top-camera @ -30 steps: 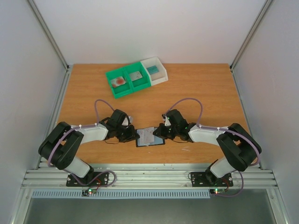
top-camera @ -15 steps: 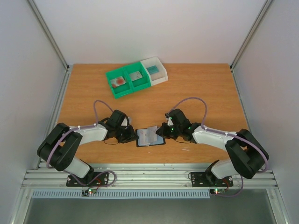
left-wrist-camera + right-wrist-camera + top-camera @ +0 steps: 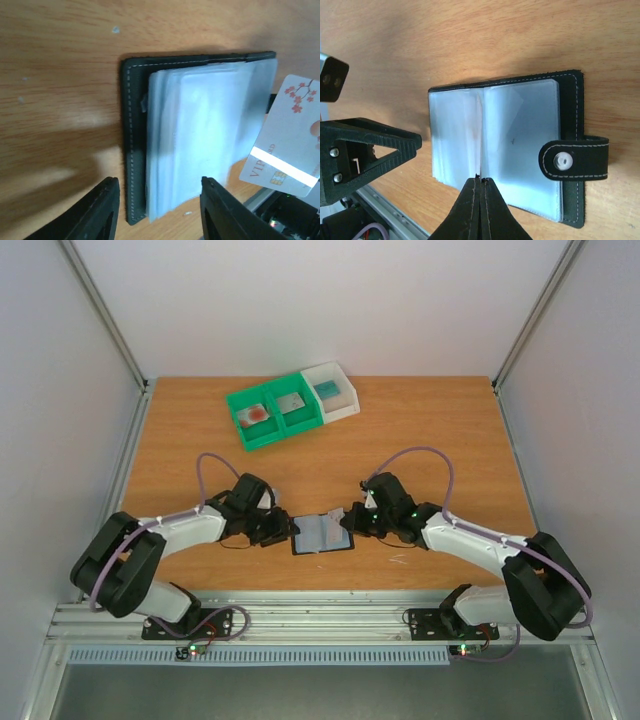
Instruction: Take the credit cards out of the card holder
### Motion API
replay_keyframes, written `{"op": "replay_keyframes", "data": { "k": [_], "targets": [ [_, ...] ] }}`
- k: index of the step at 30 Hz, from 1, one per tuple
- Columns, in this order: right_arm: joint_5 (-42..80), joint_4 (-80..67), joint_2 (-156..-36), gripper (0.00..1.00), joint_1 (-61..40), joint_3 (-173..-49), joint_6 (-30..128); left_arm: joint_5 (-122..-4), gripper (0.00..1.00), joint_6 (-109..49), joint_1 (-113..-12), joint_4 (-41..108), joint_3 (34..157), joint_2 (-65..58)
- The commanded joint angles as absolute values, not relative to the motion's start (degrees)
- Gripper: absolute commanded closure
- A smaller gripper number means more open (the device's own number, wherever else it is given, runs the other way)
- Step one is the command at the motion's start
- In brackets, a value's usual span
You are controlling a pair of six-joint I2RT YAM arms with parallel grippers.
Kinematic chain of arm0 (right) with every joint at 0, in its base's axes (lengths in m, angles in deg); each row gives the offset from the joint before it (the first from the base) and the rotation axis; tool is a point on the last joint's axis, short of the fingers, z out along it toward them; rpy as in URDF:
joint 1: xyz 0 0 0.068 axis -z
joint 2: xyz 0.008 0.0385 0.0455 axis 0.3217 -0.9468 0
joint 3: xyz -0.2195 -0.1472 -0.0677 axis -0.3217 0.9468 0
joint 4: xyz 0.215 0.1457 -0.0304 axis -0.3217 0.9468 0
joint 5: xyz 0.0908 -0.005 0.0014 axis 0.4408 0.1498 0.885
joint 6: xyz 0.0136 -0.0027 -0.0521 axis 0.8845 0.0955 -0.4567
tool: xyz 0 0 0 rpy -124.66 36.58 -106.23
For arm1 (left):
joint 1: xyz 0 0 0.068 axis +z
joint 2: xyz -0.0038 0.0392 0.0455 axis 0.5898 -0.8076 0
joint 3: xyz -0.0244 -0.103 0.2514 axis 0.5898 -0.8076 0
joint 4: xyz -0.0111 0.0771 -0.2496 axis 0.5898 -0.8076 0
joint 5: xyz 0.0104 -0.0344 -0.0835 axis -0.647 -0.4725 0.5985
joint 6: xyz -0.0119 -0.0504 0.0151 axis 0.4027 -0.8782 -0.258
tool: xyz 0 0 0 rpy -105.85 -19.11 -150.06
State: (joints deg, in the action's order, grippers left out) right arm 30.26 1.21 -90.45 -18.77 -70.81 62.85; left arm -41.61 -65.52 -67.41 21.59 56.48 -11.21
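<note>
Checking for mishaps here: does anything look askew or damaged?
Nothing looks damaged. One credit card is held tilted above the card holder, pinched in the shut right gripper, as the job expects.

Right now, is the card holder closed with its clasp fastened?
No, the card holder lies spread open on the table, and its clasp tab lies loose past one edge.
</note>
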Motion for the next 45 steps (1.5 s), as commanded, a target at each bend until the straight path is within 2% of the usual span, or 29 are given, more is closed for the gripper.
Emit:
{"op": "replay_keyframes", "data": {
  "k": [1, 4, 7, 21, 23, 26, 31, 35, 40, 45],
  "targets": [
    [29.8, 4.2, -87.4, 0.99, -18.6, -73.1, 62.5, -41.1, 0.49, -65.0, -67.7, 21.2, 58.5, -7.7],
    [31.1, 5.4, -86.4, 0.99, -18.6, -74.1, 63.3, -40.8, 0.41, -65.3, -67.7, 21.1, 58.5, -5.1],
    [33.3, 3.5, -85.9, 0.99, -18.6, -74.2, 65.2, -40.3, 0.39, -65.8, -67.7, 22.0, 58.2, -2.4],
    [42.0, -13.9, -80.8, 0.99, -18.8, -71.3, 76.3, -29.8, 0.39, -80.2, -67.7, 46.2, 51.6, 5.2],
    [42.2, -15.3, -80.5, 0.99, -18.8, -70.8, 77.4, -29.4, 0.41, -82.5, -67.7, 50.0, 50.4, 5.9],
    [43.2, -17.8, -80.8, 0.99, -19.0, -70.2, 78.5, -29.0, 0.50, -85.0, -67.7, 53.9, 49.1, 6.4],
    [43.6, -18.8, -81.2, 0.99, -19.3, -69.5, 79.0, -28.9, 0.80, -87.0, -67.7, 57.6, 47.7, 6.5],
    [44.4, -18.1, -80.9, 0.98, -19.3, -69.1, 77.2, -28.5, 0.98, -88.3, -67.7, 59.7, 47.0, 6.6],
    [44.9, -12.0, -77.7, 0.89, -19.2, -70.5, 71.7, -27.5, 1.00, -86.8, -67.6, 59.2, 47.2, 6.5],
    [41.8, 5.9, -72.5, 0.81, -19.1, -75.6, 59.7, -24.4, 1.00, -81.5, -67.5, 52.7, 49.3, 6.8]
  ]
}}
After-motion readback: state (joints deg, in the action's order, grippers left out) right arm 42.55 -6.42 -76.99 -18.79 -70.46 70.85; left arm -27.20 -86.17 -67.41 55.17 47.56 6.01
